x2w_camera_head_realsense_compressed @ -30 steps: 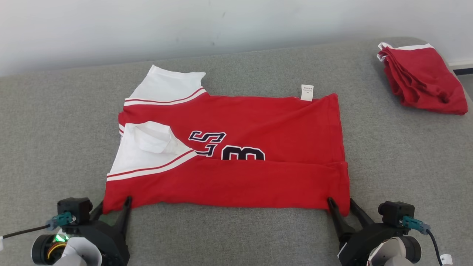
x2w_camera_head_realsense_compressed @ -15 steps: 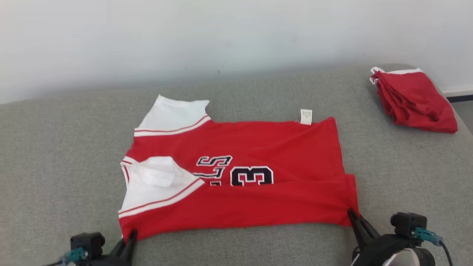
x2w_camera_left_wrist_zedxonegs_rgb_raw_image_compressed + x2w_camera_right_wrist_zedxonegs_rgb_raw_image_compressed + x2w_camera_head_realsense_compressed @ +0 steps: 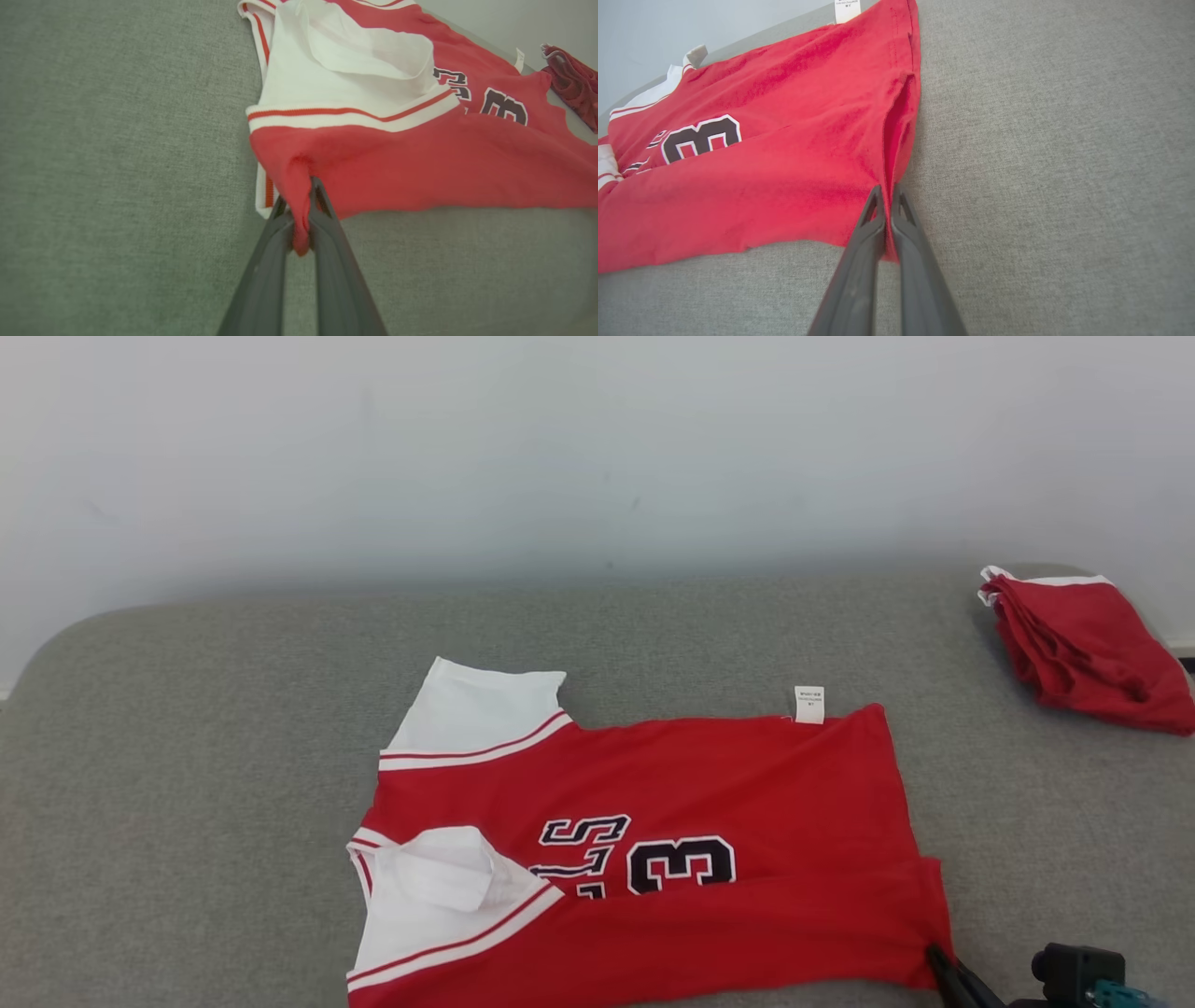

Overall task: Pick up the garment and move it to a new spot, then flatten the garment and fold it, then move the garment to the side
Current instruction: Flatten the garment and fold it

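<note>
The garment (image 3: 709, 784) is a red jersey with white sleeves and dark lettering, lying part-folded on the grey padded surface (image 3: 187, 756), its near edge doubled over. In the left wrist view my left gripper (image 3: 298, 196) is shut on the garment's (image 3: 420, 158) near corner by the white sleeve, with red cloth bunched between the fingers. My right gripper (image 3: 887, 191) is shut on the opposite near corner of the garment (image 3: 784, 158), at the hem side. In the head view one dark finger of the right gripper (image 3: 945, 973) touches that corner at the bottom right.
A second red garment (image 3: 1083, 649) lies folded at the back right of the surface, also seen in the left wrist view (image 3: 574, 79). A white wall (image 3: 560, 448) runs behind. Bare grey surface lies left of and behind the jersey.
Both grippers went from open around the garment's near corners to shut on them. The head camera has tilted up, so the whole scene sits lower in that view.
</note>
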Tool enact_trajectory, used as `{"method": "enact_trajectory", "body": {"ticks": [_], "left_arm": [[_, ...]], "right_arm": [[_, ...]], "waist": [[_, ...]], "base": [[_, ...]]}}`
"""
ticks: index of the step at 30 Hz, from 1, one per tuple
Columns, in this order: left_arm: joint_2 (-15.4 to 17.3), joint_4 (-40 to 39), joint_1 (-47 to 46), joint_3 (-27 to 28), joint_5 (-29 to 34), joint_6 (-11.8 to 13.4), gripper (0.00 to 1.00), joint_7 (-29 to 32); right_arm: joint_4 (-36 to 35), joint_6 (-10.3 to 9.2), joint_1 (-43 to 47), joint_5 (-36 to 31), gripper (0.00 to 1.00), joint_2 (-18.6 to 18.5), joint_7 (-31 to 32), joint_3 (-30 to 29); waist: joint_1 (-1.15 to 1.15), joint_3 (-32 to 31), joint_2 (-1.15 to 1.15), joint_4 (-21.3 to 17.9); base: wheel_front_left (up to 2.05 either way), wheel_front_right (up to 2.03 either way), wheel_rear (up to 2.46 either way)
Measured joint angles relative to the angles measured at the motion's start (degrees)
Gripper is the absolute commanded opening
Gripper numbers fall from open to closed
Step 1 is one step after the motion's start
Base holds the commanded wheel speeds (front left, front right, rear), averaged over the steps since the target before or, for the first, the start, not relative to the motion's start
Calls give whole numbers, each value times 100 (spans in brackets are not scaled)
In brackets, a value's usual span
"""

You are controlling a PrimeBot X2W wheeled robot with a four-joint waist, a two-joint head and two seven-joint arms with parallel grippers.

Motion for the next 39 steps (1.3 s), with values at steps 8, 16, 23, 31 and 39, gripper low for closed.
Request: {"method": "enact_trajectory", "body": {"ticks": [8,16,23,31,39], "left_arm": [[-7,-135,153,-19,-11,111,36,-47],[-35,-56,108,186,258,193,100,-327],[-256,-996,132,1508,1511,587,100,-403],[-520,-1771,511,2338,2913,441,100,-403],[-691,-2062,800,2767,3535,-16,100,-403]], "right_arm": [[-141,0,262,-114,47,32,215,-271],[-377,0,276,-281,100,225,-7,-471],[-832,0,188,-459,100,426,-608,-705],[-1216,0,200,-1089,100,568,-1330,-666],[-1612,0,311,-1448,100,803,-1543,-787]], "waist": [[0,-93,0,201],[0,-152,1,191],[0,-190,1,138],[1,-242,1,110],[0,-282,1,110]], "base": [[0,0,0],[0,0,0],[0,0,0],[0,0,0],[0,0,0]]}}
